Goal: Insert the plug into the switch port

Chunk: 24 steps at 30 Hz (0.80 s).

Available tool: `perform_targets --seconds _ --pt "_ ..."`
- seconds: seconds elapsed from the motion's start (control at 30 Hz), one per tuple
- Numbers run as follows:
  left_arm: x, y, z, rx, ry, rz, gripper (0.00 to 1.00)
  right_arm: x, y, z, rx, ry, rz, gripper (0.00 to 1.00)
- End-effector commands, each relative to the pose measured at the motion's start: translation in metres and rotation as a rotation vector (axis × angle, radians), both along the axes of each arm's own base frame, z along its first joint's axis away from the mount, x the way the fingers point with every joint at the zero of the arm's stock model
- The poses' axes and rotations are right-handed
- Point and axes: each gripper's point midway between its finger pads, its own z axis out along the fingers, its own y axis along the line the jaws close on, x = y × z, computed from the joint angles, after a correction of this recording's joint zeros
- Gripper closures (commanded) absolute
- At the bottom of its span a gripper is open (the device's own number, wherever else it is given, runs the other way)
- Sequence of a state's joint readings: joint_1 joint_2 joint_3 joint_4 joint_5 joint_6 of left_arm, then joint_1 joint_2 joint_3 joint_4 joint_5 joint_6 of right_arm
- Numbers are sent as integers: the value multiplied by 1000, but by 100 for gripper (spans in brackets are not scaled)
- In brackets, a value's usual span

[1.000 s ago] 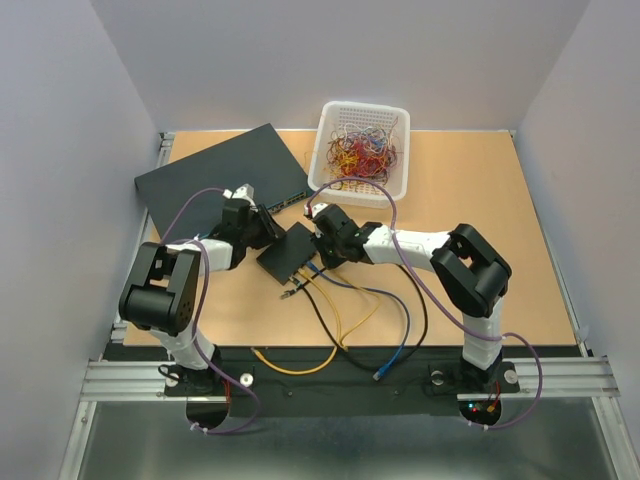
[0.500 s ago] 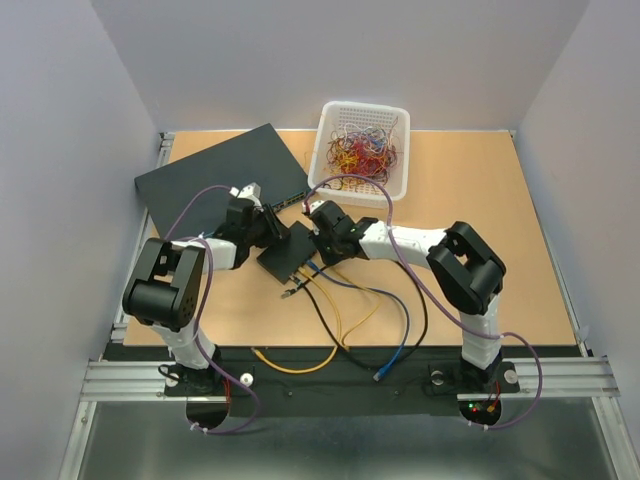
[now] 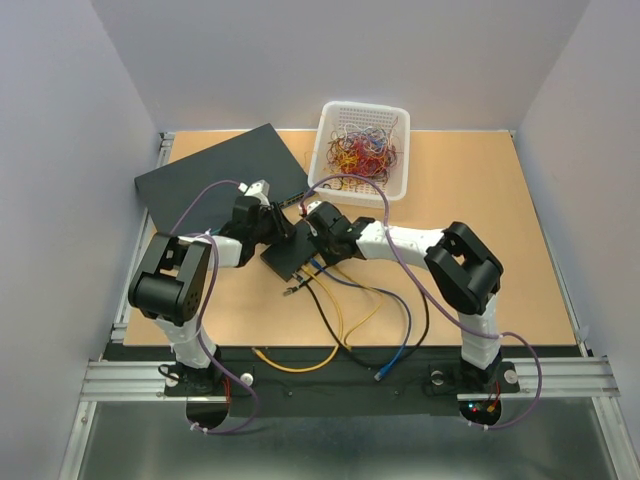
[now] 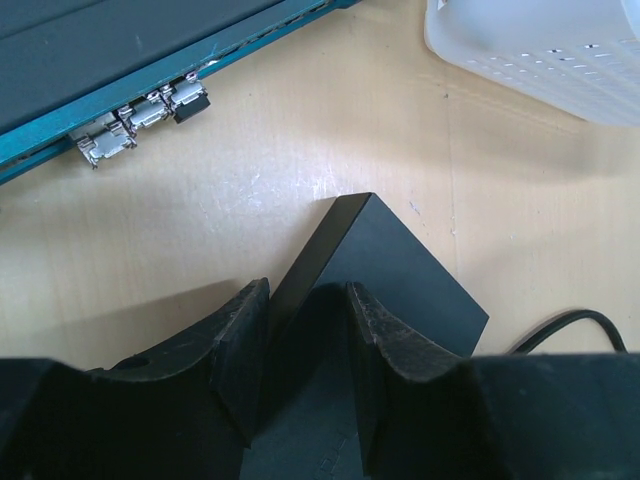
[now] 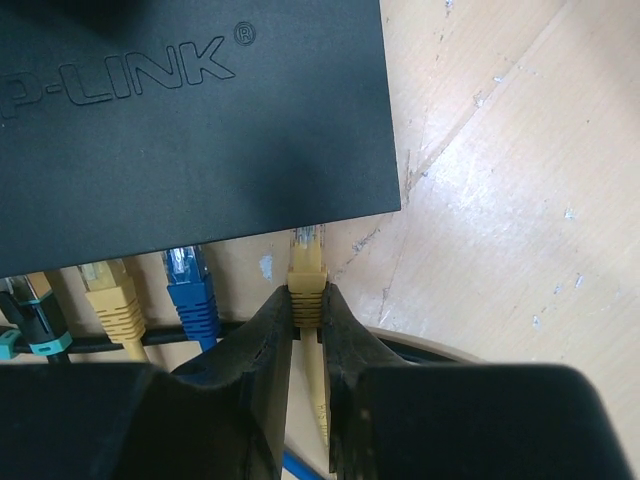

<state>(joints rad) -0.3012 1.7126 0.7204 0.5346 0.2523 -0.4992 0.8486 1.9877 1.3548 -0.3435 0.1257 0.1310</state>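
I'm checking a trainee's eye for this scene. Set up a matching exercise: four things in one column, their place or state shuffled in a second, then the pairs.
Things:
1. yellow plug
2. small black switch
3. white basket
4. large dark flat box

Place or state:
A. holds a tangle of coloured bands
B. lies flat at the far left, untouched by either arm
C. clamped between the fingers of the left gripper
D. pinched by the right gripper, its tip at the switch's edge

Pairs: 1-D, 2-C, 3-A, 4-B.
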Motion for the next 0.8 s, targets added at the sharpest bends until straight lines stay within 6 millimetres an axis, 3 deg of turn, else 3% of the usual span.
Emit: perform_targets --seconds 0.0,0.17,0.47,0.77 --pt "-14 -28 2 -29 11 -126 54 13 27 35 66 -116 75 100" --pt "-21 -44 7 -49 -12 -209 54 5 20 35 70 -149 127 100" --pt "-41 -81 10 -75 -19 -332 54 11 3 52 66 -285 123 99" --pt "-61 -97 13 -75 -25 -391 54 16 -2 58 65 -336 113 100"
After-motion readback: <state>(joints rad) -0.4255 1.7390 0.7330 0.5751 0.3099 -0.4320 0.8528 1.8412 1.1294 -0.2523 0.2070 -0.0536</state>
